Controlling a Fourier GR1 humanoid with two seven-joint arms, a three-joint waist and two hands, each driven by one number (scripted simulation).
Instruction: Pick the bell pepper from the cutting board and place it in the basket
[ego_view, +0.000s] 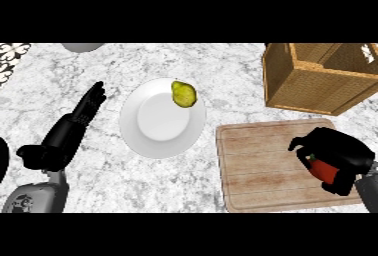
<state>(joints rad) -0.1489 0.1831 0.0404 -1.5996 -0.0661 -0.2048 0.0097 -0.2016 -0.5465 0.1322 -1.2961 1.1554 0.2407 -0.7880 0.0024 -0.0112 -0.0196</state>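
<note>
The right hand (336, 159) is curled round the bell pepper (323, 169), of which only a strip of red with a little green is seen between the black fingers. The pepper is held at the right side of the cutting board (258, 170), near its right edge; whether it is lifted off the wood cannot be told. The grasp appears made, while the carry and the release are judged still to be done. The basket (314, 92) stands just beyond the board's far right corner, its opening partly cut off by the view, and bare board lies between it and the hand. A white plate (159, 135) with a yellow-green piece of food (184, 94) sits left of the board. The left hand (70, 132) rests open, fingers straight, on the marble surface (221, 65) at the left.
</note>
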